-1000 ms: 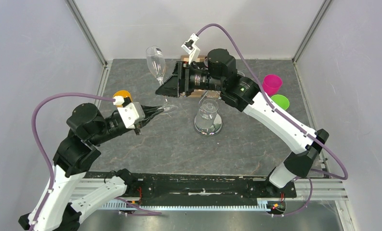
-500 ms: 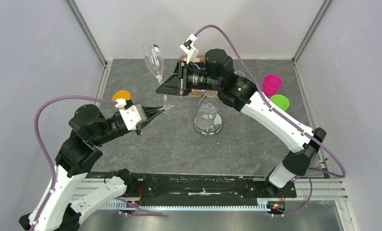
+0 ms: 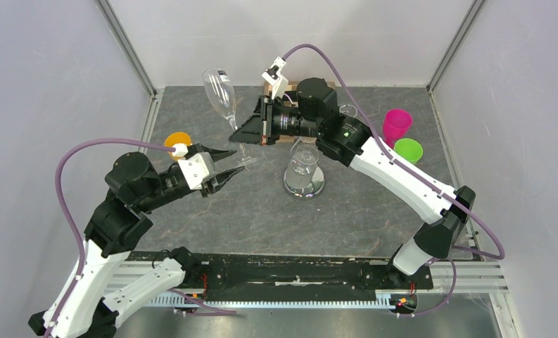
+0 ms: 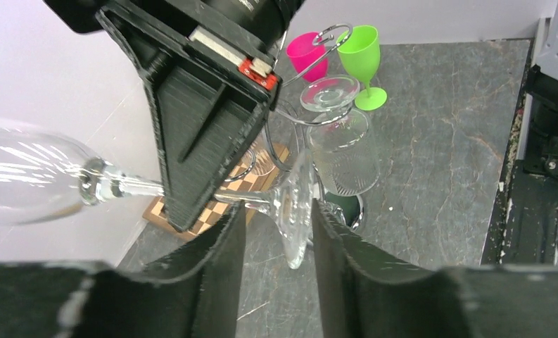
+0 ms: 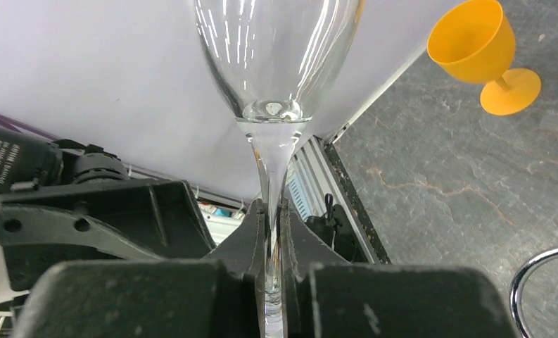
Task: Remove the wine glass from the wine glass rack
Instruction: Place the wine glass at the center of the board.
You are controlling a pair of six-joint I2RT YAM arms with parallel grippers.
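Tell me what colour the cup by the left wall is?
Orange; the cup shows best in the right wrist view.

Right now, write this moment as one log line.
right gripper: shut on wine glass stem | left gripper: open | wine glass rack: another glass hangs

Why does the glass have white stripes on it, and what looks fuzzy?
Right wrist view: the stripes are light glinting on the glass bowl. Left wrist view: the close left fingers look fuzzy, out of focus. Top view: even light, nothing fuzzy.
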